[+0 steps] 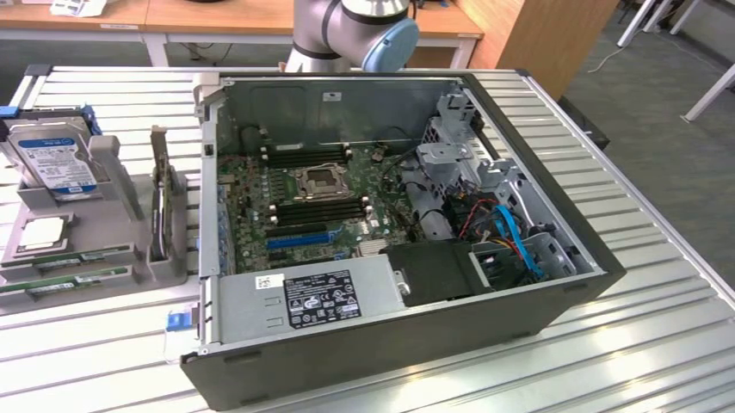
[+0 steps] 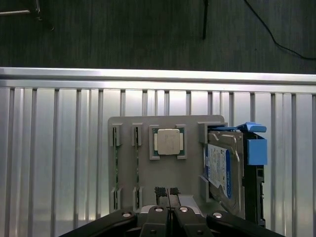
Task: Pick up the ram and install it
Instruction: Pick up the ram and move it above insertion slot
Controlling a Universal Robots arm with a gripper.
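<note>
Wrist view: hand (image 2: 167, 191) closed, empty, over gray tray (image 2: 192, 173); blue label (image 2: 217, 170) on hard drive (image 2: 233, 160) illegible.

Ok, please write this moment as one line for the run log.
stage: ram not picked | pincer: shut, empty, over grey holder | ram: in holder slot | PC case: open

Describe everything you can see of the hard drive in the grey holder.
The hard drive is a silver metal box with a white and blue label on its broad face. It stands on edge, tilted a little, in an end slot of the grey holder, with a blue plastic bracket along one side. The holder's grey posts touch it. The claw, shut, hangs apart from it. It sits to the exterior view's left of the open computer case.
</note>
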